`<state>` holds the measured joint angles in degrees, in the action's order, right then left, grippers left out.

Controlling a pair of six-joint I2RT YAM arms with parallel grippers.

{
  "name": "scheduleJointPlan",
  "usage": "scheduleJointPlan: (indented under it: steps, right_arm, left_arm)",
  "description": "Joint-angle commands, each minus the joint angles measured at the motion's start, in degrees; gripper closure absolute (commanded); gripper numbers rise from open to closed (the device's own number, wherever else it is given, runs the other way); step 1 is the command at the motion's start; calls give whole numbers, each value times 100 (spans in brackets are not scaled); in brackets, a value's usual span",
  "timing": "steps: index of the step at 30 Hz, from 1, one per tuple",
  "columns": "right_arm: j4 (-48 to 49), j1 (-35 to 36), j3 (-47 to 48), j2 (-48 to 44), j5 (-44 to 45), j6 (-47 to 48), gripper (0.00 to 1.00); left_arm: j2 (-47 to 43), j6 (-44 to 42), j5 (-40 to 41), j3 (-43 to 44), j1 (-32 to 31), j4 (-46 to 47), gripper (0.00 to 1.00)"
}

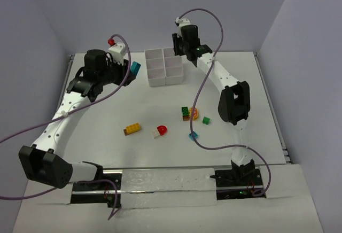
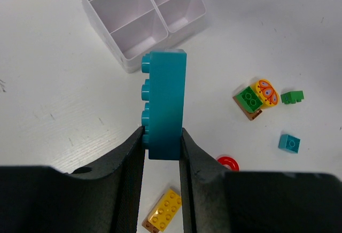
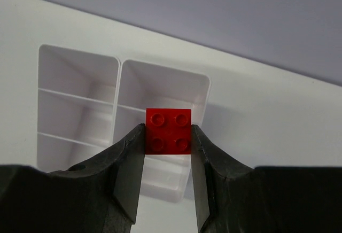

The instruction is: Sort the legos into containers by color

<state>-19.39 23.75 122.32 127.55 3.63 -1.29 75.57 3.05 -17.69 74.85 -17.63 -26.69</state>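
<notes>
Right, both claws are loaded; left claw (image 2: 162,147) is closed down on one end of a long teal brick (image 2: 165,105), studs facing sideways, the rest sticking out past the fingertips; it hangs above the worktop (image 1: 107,110) just left of the tray (image 1: 163,65), not over any compartment; right claw (image 3: 168,143) is pinched on a small red brick (image 3: 169,131), four studs toward the wrist camera, gripped on two opposite sides; it hovers over the tray's far right end; which compartment lies under it I cannot tell.

Loose pieces lie mid-worktop, nearer than the tray: yellow brick (image 1: 132,129) on a brown base to the left; red-and-white piece (image 1: 160,131) right of it; green brick (image 1: 185,111) touching an orange-yellow piece (image 1: 194,113) further right; small green piece (image 1: 206,120) beside those; small blue piece (image 1: 193,136) nearest the arm bases.
</notes>
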Motion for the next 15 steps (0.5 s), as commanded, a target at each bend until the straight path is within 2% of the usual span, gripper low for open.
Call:
scheduleJointPlan:
  steps: [1,8,15]
  right_arm:
    - [348,42,566,253,94,41,100]
    - [417,65,838,618,138,-31,100]
    - [457,85,973,819,142,-21,94]
  left_arm:
    - [97,169,-164,73,23,347,100]
    - [68,143,-112,96,38,363,100]
    - [73,145,-131,82,40,408,100]
